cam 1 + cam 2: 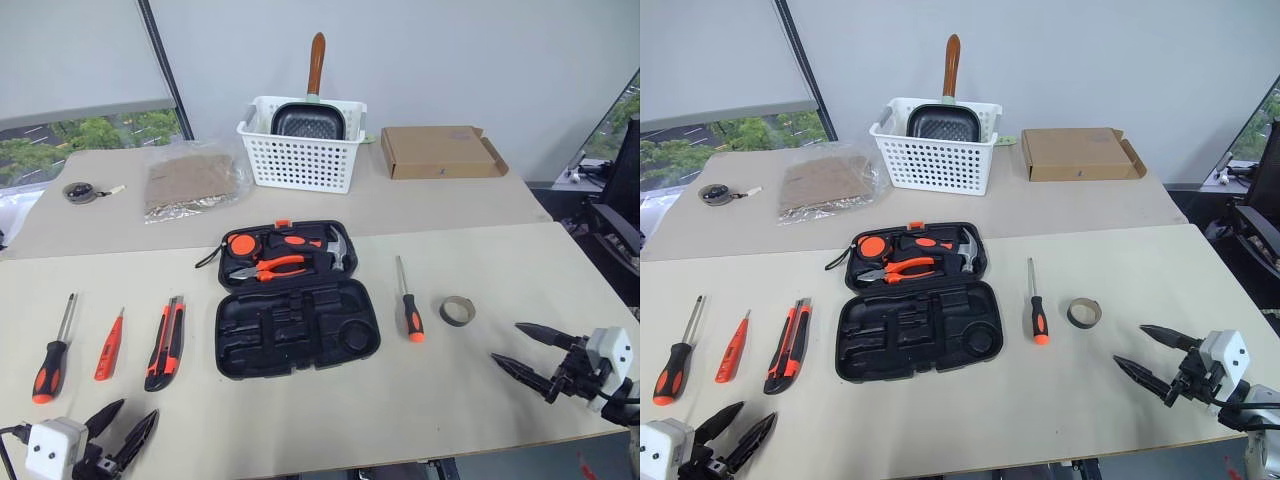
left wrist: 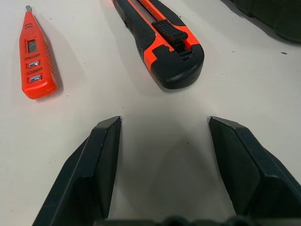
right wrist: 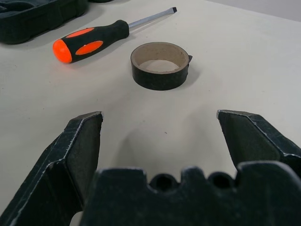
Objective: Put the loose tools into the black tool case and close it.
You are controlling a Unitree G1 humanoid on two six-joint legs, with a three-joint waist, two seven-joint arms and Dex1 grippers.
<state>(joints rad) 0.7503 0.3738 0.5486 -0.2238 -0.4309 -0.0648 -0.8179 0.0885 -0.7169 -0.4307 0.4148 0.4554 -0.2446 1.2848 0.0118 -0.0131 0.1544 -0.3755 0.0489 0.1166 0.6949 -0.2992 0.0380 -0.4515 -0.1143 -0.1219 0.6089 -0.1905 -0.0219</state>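
Observation:
The black tool case (image 1: 300,335) lies open in the middle of the table, its far half holding orange-handled pliers (image 1: 268,267) and a hammer (image 1: 335,248). Left of it lie a screwdriver (image 1: 52,362), an orange tester pen (image 1: 109,346) and a utility knife (image 1: 166,343). To the case's right lie another screwdriver (image 1: 410,312) and a small tape roll (image 1: 457,311). My left gripper (image 1: 122,427) is open at the table's near left edge, just short of the knife (image 2: 160,40) and pen (image 2: 35,63). Over at the near right my right gripper (image 1: 520,352) is open, facing the tape roll (image 3: 160,65) and screwdriver (image 3: 91,40).
On the far table stand a white perforated basket (image 1: 302,160) with a pan inside, a cardboard box (image 1: 440,151), a bagged brown sheet (image 1: 190,181) and a small round object (image 1: 80,192). A dark chair (image 1: 618,215) stands past the right edge.

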